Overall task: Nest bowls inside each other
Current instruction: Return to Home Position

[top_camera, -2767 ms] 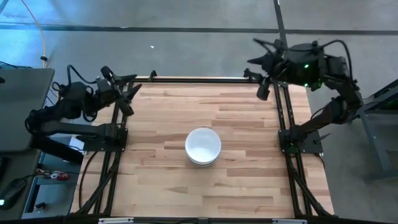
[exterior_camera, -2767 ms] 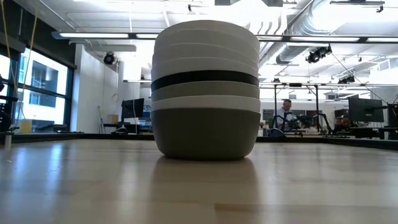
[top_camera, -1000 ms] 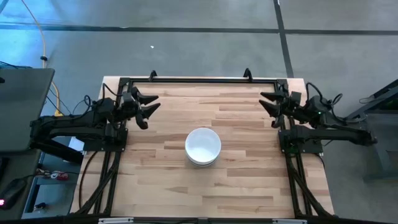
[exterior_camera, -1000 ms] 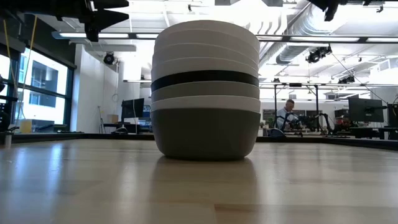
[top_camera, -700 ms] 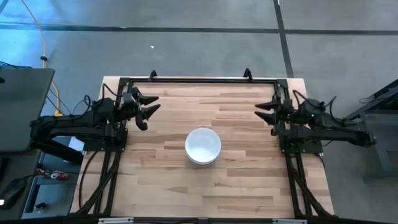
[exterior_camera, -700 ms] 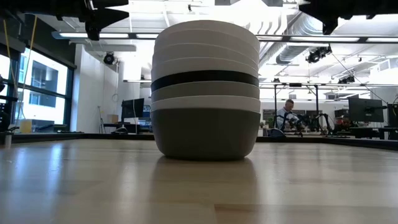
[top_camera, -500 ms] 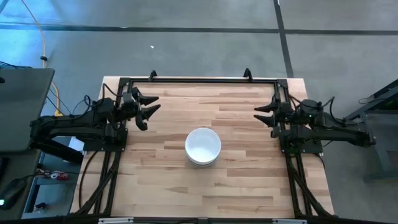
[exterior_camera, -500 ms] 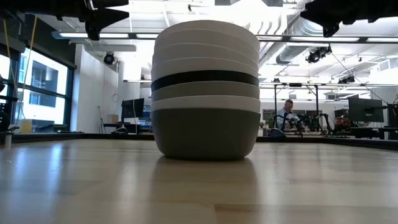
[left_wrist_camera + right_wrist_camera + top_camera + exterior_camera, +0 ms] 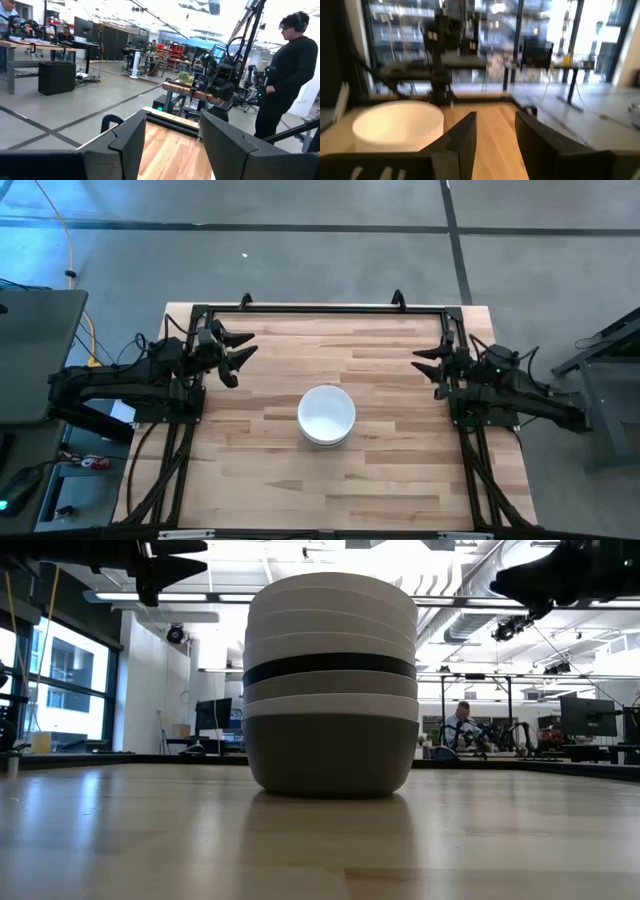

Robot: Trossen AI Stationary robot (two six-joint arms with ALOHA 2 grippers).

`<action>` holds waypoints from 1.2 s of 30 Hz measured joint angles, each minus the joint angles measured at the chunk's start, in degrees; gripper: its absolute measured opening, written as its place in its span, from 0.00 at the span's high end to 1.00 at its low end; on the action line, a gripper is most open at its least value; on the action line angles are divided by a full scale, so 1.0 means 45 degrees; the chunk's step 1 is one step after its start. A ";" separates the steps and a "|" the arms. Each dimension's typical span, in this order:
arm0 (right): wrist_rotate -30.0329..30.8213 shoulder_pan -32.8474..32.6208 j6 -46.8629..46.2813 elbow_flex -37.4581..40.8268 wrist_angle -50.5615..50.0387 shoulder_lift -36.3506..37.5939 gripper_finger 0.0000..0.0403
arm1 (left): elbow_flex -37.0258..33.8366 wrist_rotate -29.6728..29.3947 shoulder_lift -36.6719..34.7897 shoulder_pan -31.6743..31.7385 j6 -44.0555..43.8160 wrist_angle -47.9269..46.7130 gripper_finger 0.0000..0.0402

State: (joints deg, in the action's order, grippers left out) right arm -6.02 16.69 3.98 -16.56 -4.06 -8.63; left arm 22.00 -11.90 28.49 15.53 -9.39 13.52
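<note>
Smooth, matt-looking bowls (image 9: 330, 680) in white, grey and black on a table (image 9: 140, 840) of pale wood planks, its varnished top faintly glossy; the black frame (image 9: 320, 308) around it looks like painted metal; the left gripper (image 9: 172, 120) has dark, smooth, satin plastic-looking fingers (image 9: 131, 142)

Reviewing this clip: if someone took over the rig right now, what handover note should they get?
Left hand: open, empty, above the left edge of the table, toward the far side.
Right hand: open, empty, above the right edge.
Bowls: one nested stack mid-table, dark grey at the bottom, a black one midway, white on top.
Done: no loose bowl in view, so nesting looks complete.
Left: probably only parking the arms.
</note>
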 joint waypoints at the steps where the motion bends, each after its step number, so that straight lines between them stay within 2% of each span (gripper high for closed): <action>1: -0.0083 0.0075 -0.0119 0.0315 0.0568 0.0173 0.69 | 0.0000 -0.0022 0.0000 0.0000 -0.0004 0.0000 0.56; 4: 0.0082 0.0320 -0.0602 0.1198 0.1956 0.0487 0.69 | 0.0000 -0.0064 0.0000 0.0002 -0.0004 -0.0005 0.56; 8: 0.1910 0.0534 -0.0539 0.1774 0.2993 0.0521 0.69 | 0.0000 -0.0118 0.0000 0.0000 -0.0004 -0.0026 0.56; 18: 0.5714 0.1496 0.0810 0.1792 0.2883 0.0526 0.69 | 0.0000 -0.0164 0.0000 0.0001 0.0033 -0.0103 0.56; 22: 0.6272 0.2396 0.0748 0.1792 0.2714 0.0526 0.69 | 0.0000 -0.0164 0.0000 0.0005 0.0030 -0.0125 0.56; 24: 0.5799 0.2904 0.0207 0.1792 0.2577 0.0526 0.69 | 0.0000 -0.0164 0.0000 0.0005 0.0017 -0.0202 0.56; 28: 0.2574 0.3466 -0.1044 0.1792 0.2216 0.0517 0.69 | 0.0000 -0.0164 0.0000 0.0005 -0.0009 -0.0434 0.56; 31: 0.1130 0.3390 -0.1796 0.1792 0.2017 0.0517 0.69 | 0.0000 -0.0164 0.0000 0.0000 -0.0009 -0.0437 0.56; 36: 0.0703 0.2626 -0.2125 0.1792 0.2014 0.0517 0.69 | 0.0000 -0.0213 0.0000 0.0003 -0.0017 -0.0398 0.56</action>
State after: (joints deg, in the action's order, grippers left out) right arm -2.85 28.51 -5.58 -8.49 5.00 -6.31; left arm 22.00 -12.86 28.49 15.54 -9.47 11.73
